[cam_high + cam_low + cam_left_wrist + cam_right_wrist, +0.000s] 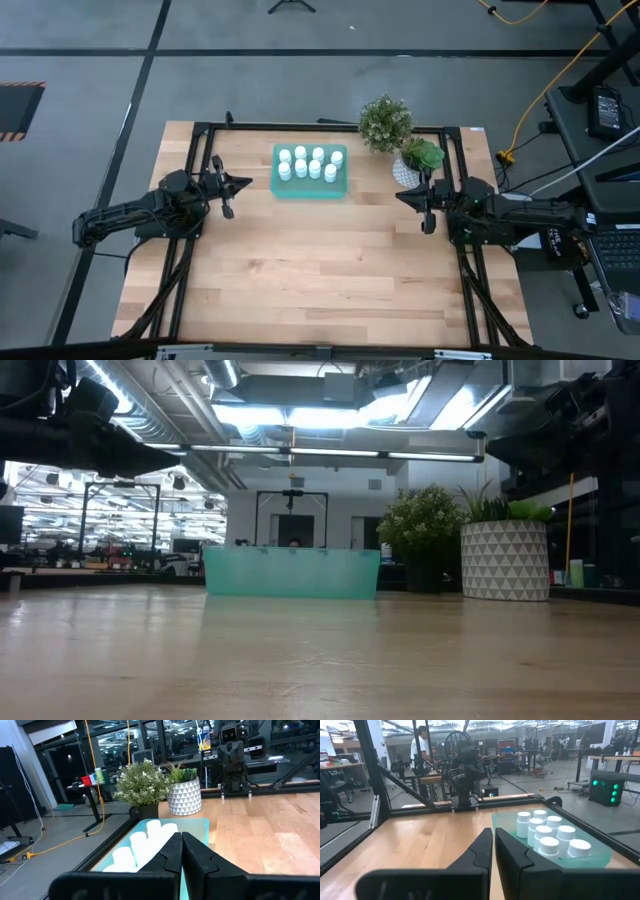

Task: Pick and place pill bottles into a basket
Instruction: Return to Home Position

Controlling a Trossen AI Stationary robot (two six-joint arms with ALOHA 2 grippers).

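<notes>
High view: eight pill bottles (pixel 315 168) stand upright inside the basket (pixel 310 190) on the table (pixel 320 270). The left gripper (pixel 245 183) sits just left of it, the right gripper (pixel 402 196) on the other side beside the plant pot (pixel 405 172) — both pinched closed, holding nothing.
</notes>
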